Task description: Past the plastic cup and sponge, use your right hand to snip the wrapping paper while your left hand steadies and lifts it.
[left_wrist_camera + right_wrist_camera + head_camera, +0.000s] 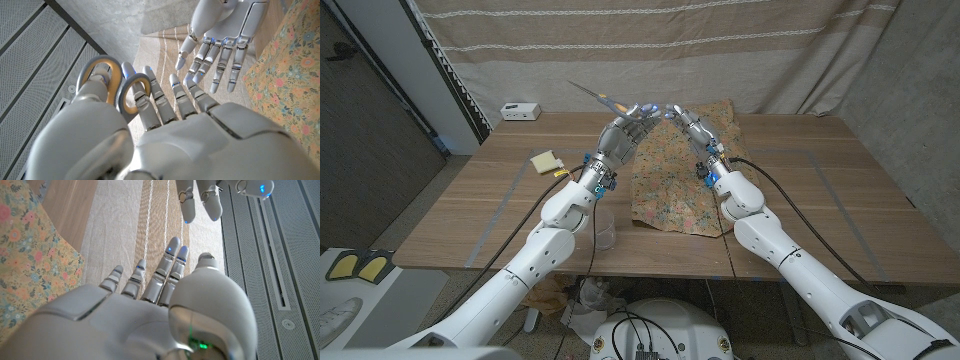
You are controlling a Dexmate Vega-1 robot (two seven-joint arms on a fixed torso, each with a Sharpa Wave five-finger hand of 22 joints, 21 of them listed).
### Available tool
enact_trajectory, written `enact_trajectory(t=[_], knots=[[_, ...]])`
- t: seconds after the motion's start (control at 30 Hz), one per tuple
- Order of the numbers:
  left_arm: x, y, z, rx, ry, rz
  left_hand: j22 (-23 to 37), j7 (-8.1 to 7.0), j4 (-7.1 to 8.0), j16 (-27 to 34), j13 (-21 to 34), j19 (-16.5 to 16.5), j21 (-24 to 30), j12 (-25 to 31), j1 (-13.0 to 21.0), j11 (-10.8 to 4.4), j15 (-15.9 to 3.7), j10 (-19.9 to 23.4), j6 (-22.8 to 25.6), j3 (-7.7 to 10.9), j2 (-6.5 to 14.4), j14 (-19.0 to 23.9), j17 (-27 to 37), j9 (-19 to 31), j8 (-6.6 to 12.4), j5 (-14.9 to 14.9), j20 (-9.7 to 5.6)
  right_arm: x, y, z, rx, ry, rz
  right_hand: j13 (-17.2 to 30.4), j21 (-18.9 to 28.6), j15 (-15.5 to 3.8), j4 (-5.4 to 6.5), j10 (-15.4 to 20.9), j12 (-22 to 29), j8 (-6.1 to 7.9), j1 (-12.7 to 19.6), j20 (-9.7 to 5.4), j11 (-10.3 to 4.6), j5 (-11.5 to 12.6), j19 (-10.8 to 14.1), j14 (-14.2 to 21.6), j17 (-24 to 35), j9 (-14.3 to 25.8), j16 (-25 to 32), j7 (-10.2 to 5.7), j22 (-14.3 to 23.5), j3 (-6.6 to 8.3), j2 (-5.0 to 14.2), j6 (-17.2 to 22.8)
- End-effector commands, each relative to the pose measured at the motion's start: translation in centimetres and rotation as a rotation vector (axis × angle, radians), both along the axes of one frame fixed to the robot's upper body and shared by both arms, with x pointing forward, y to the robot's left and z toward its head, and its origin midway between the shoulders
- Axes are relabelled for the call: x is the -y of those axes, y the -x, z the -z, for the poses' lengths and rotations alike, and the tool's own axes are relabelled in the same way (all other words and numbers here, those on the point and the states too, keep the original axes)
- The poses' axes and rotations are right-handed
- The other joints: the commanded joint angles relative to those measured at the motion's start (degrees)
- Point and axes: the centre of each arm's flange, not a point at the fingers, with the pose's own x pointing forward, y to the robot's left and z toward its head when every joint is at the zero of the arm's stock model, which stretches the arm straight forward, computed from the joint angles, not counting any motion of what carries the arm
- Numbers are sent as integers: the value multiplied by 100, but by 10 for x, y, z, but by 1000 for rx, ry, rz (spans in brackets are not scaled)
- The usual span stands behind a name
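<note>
Left hand (pixel 623 133) grips scissors (pixel 114 84) by yellow-lined loops, blades jutting up-left above the counter (pixel 800 190); right hand (pixel 686 122) empty, fingers spread, fingertips close to the left's, raised over the paper's far edge; paper (pixel 680 180) lies flat mid-counter, thin, floral print on tan, edges slightly curled; clear plastic cup (pixel 603 228) near the front edge by the left forearm; pale yellow sponge (pixel 546 162) left of it. Judgement: scissors sit in the wrong hand for the task; a handover looks due; right fingers should enter the loops fully before the left lets go; then left pinches a paper edge and lifts it taut.
</note>
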Motion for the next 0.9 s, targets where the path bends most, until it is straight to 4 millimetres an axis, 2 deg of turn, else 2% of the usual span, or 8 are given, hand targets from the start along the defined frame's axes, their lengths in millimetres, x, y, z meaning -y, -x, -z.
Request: enact_trajectory(t=[0.03,0.17,0.2,0.27,0.33,0.43,0.5,0.9], knots=[[-3,1,3,-7,17,-36,22,-9,-4,127,462,49,49,423,183,-58,-988,204,251,138,-12,302,165,-16,-1,-28,-31,-3,1,1,0,5,-1,17,40,-901,-46,66,0,0,74,-4,0,15,48,34,5,14,35,-2,0,-18,14,42],[-4,1,3,-9,20,-48,24,31,-19,176,789,95,56,684,243,-53,-986,226,405,162,-117,429,269,-16,4,-34,-60,-4,2,1,2,11,0,15,40,-901,-52,66,-6,1,78,-1,-7,14,48,35,4,14,37,-2,0,-16,14,48],[-4,1,3,-12,20,-51,25,43,-17,255,1069,123,53,903,271,-50,-1001,243,620,150,-202,591,372,45,91,-16,-65,-4,2,1,2,10,-1,16,40,-901,-54,66,-7,1,79,-4,-9,14,48,34,3,14,37,-12,0,-15,14,49],[-4,1,4,-21,28,-52,30,19,-1,312,1327,149,53,1122,289,-53,-1004,307,772,150,-225,699,468,90,156,-1,-82,-4,2,1,1,9,-1,18,41,-900,-60,66,-10,2,83,-6,-13,13,50,35,2,14,39,-2,0,-14,12,54],[-5,2,5,-27,35,-63,43,188,-16,397,1806,187,49,1532,387,-48,-1015,441,1151,148,-267,848,646,166,330,12,-102,-5,2,1,3,11,-1,20,40,-899,-65,67,-11,0,85,-3,-8,12,47,35,2,14,40,-2,0,-13,10,53],[-6,2,5,-35,46,-68,62,221,-43,655,2312,270,65,1990,560,-44,-1032,671,1561,69,-261,1090,970,237,533,-11,-146,-6,3,1,2,10,-2,22,40,-899,-68,67,-13,-1,87,-3,-20,12,48,34,1,14,41,-3,0,-12,8,54],[-7,2,5,-36,49,-68,71,241,-38,795,2523,321,79,2175,645,-41,-1031,764,1717,8,-257,1175,1145,209,579,-29,-161,-6,3,0,2,10,-1,23,40,-899,-72,67,-15,2,89,-3,-20,12,48,34,0,14,41,-7,0,-11,8,61],[-6,2,5,-45,62,-78,105,251,-21,1243,2821,399,97,2539,945,-29,-1033,1072,2046,-150,-214,1369,1717,142,661,-88,-203,-6,3,-1,5,19,1,18,39,-899,-91,89,-28,-4,97,-2,-32,9,46,26,-3,13,45,-17,0,-5,8,63]])
